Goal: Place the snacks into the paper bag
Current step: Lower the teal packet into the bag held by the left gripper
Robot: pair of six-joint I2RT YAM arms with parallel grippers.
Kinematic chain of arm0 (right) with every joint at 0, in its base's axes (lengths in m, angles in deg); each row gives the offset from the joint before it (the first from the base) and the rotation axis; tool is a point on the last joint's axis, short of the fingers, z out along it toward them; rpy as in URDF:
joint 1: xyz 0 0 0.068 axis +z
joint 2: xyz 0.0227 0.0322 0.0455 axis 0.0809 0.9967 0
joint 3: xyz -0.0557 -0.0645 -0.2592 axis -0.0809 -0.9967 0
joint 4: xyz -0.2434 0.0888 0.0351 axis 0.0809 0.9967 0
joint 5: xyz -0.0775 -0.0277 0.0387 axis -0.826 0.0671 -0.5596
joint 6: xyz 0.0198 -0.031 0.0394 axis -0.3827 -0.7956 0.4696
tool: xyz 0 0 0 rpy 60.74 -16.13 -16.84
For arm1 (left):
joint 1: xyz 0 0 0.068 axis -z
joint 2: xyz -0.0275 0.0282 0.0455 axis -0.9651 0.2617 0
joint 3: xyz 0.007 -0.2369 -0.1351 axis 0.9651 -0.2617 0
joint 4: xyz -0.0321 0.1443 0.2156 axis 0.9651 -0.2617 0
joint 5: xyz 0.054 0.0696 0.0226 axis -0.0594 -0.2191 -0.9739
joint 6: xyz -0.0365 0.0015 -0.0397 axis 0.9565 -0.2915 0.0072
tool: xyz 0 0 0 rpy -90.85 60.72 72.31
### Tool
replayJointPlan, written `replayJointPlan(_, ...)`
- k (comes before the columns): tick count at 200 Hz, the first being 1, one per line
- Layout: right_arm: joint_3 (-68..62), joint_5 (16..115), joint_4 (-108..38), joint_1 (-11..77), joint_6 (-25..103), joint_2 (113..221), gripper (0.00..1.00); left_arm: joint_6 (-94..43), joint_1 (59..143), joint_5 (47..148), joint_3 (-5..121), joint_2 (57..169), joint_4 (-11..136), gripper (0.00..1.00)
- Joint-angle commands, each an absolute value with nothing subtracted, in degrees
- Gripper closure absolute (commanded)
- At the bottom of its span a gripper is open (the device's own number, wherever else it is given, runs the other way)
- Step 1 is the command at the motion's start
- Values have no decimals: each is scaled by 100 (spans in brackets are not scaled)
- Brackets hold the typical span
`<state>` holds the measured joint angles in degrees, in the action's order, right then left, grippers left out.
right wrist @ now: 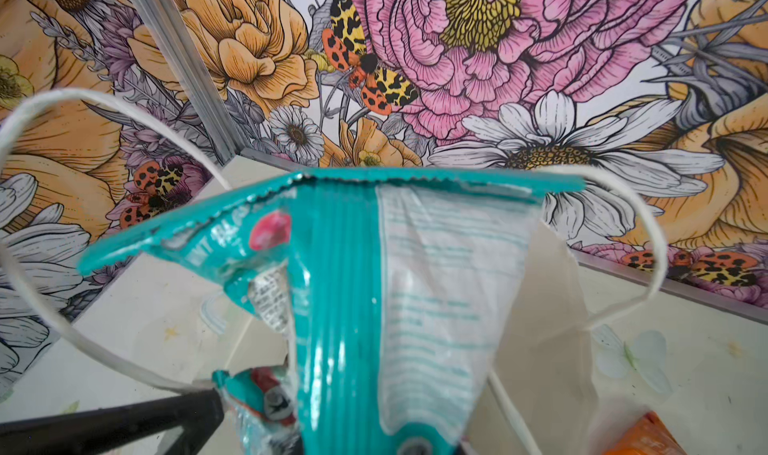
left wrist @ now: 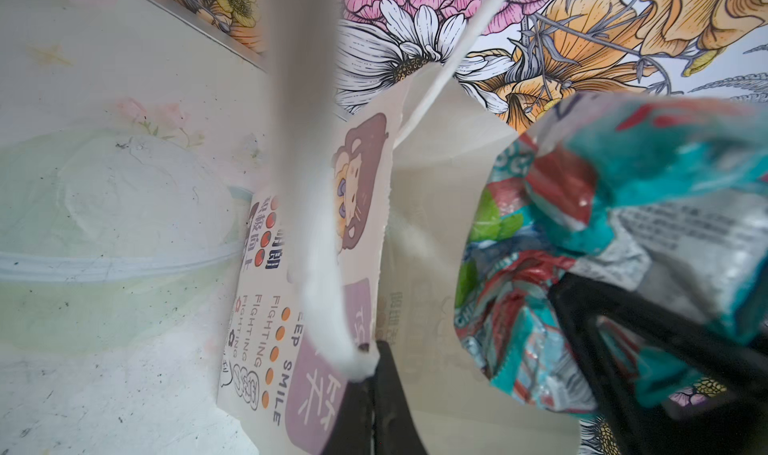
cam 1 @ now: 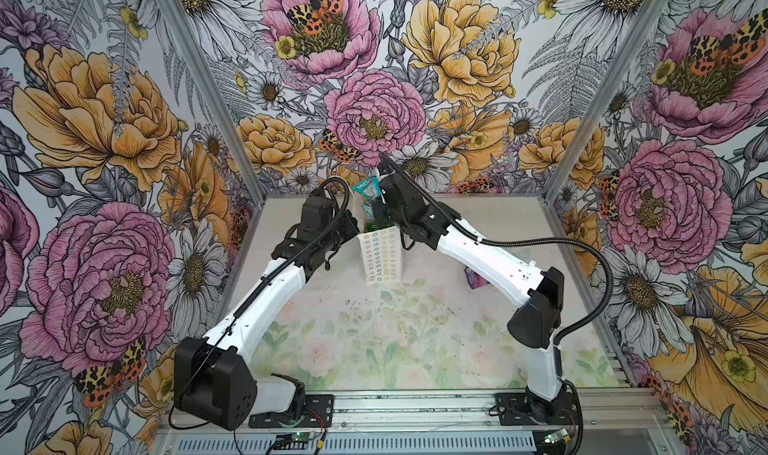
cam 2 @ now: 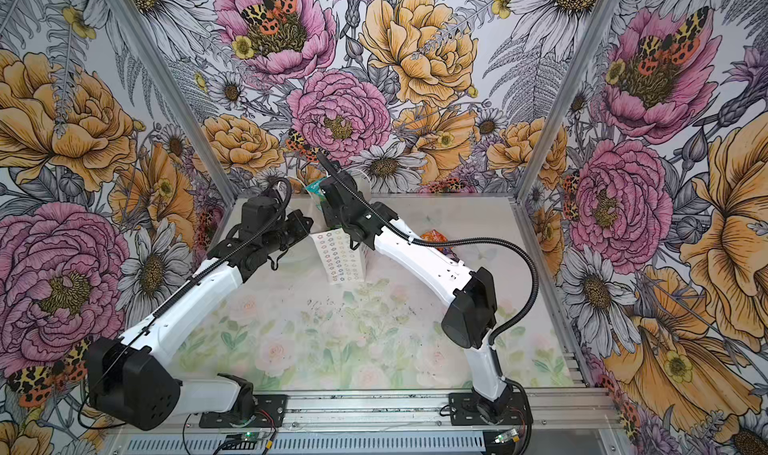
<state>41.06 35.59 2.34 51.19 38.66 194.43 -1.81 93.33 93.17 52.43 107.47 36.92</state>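
Centrally, both white-and-black arms are seen bent at the elbow and stretched toward the middle rear of the pale floral table; the left arm is angled inward from the left and the right arm from the right, so that their wrists are brought close together over a tall white paper bag printed with small coloured flower rings. The left gripper is shown closed, its black fingers pinched on a thin white string handle at the paper bag's rim. The right gripper is clamped on one end of a crinkly teal foil packet; this teal packet is held just above the bag's open mouth, its serrated far edge pointed away from the gripper, and is not yet inside.

The paper bag is stood upright between the two wrists in both top views; a patch of green foil is visible within its mouth, though what lies deeper cannot be told. To the right of the bag, partly hidden under the right arm, a purple foil packet and an orange foil packet are seen lying on the table, outside the bag; the orange foil packet is also caught at the edge of the right wrist view.
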Motion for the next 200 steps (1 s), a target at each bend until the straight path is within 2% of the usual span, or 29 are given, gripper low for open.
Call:
replayJointPlan(1, 4098, 3492, 168, 5154, 4039, 19256, 100, -152, 9346, 9403, 5232, 10655, 3662, 100)
replayJointPlan(44, 4144, 3504, 328, 5186, 4178, 19260, 100, -150, 9363, 9385, 5234, 10664, 3662, 100)
replayJointPlan(112, 4865, 2987, 1317, 5350, 4741, 19604, 100, -143, 9381, 9372, 5284, 10707, 3663, 100)
replayJointPlan(200, 5068, 3059, 1387, 5471, 5011, 19699, 99, -143, 9390, 9389, 5317, 10725, 3668, 100)
